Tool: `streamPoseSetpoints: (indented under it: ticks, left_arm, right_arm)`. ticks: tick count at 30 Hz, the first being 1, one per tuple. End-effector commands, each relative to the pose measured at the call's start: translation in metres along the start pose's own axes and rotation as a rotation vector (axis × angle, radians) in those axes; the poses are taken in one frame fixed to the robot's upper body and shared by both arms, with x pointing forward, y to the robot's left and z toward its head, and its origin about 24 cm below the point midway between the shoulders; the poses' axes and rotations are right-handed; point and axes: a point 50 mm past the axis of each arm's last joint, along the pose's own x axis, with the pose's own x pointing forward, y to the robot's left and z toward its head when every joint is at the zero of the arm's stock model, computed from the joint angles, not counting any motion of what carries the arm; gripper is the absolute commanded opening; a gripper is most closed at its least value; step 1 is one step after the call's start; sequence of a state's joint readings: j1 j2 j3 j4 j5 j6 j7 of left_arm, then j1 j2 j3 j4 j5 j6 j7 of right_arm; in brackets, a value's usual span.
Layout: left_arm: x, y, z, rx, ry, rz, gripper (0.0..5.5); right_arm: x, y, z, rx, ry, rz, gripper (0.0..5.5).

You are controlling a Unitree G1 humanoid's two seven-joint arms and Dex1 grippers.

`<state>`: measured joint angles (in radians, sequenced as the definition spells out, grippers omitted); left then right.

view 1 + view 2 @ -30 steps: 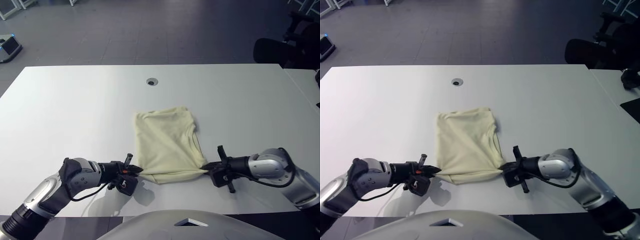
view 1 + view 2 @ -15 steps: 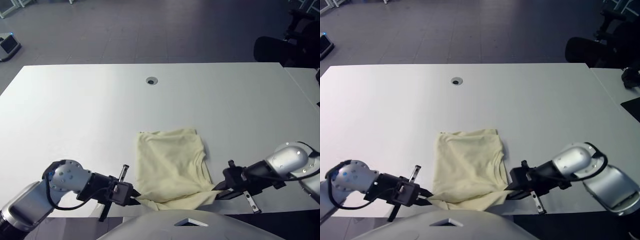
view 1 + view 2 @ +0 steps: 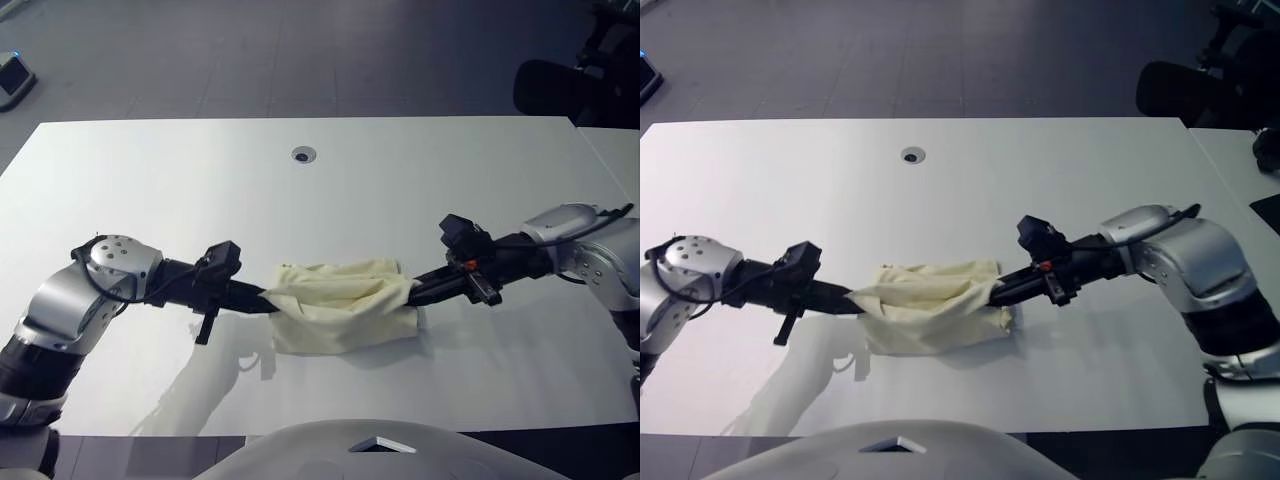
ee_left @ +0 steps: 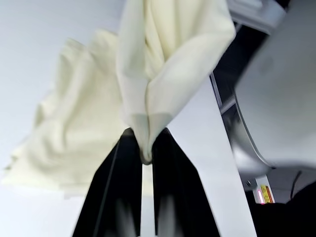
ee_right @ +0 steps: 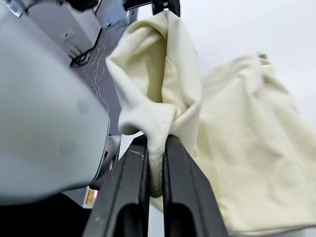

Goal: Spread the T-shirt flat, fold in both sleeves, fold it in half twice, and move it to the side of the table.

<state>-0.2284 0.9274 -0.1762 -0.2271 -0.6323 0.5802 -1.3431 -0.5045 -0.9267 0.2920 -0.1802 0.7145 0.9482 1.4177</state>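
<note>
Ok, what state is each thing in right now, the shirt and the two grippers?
Shirt: partly folded, one edge lifted and stretched between the two grippers, the rest lying on the table.
Left gripper: shut, pinching one corner of the lifted edge.
Right gripper: shut, pinching the other corner.

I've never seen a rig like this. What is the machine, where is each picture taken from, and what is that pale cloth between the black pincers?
It is a humanoid robot with two arms. The two wide pictures come from its head cameras, looking down on a white table; the two close ones from its wrist cameras. The left gripper and right gripper, each two black fingers, pinch a corner apiece of a pale yellow T-shirt, which sags between them onto the table.
</note>
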Motion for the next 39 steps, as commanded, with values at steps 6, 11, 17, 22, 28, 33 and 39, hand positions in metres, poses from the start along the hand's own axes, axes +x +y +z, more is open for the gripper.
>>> streamPoseSetpoints:
  ticks: [6, 11, 17, 22, 28, 33, 39]
  left_arm:
    - [0.005, 0.027, -0.011, -0.081, 0.005, 0.037, 0.08]
    - [0.009, 0.041, -0.013, -0.085, -0.007, 0.081, 0.08]
    - [0.016, 0.048, -0.004, -0.065, -0.039, 0.091, 0.08]
    - [0.013, 0.055, -0.001, -0.038, -0.041, 0.165, 0.37]
    - [0.004, 0.082, 0.005, -0.017, -0.050, 0.375, 1.33]
    - [0.001, 0.099, 0.009, 0.007, -0.068, 0.531, 2.18]
    - [0.002, 0.075, 0.024, 0.048, -0.185, 0.473, 3.18]
  right_arm:
    - [-0.001, -0.039, -0.019, 0.097, 0.024, -0.093, 0.14]
    - [0.000, -0.046, -0.027, 0.118, 0.034, -0.108, 0.14]
    - [-0.002, -0.054, -0.027, 0.121, 0.017, -0.144, 0.14]
    - [-0.007, -0.061, -0.027, 0.102, 0.011, -0.217, 0.14]
    - [-0.021, -0.075, -0.032, 0.108, -0.036, -0.408, 1.22]
    - [-0.021, -0.083, -0.030, 0.091, -0.106, -0.519, 2.04]
    - [-0.010, -0.071, 0.015, -0.122, -0.302, -0.571, 3.01]
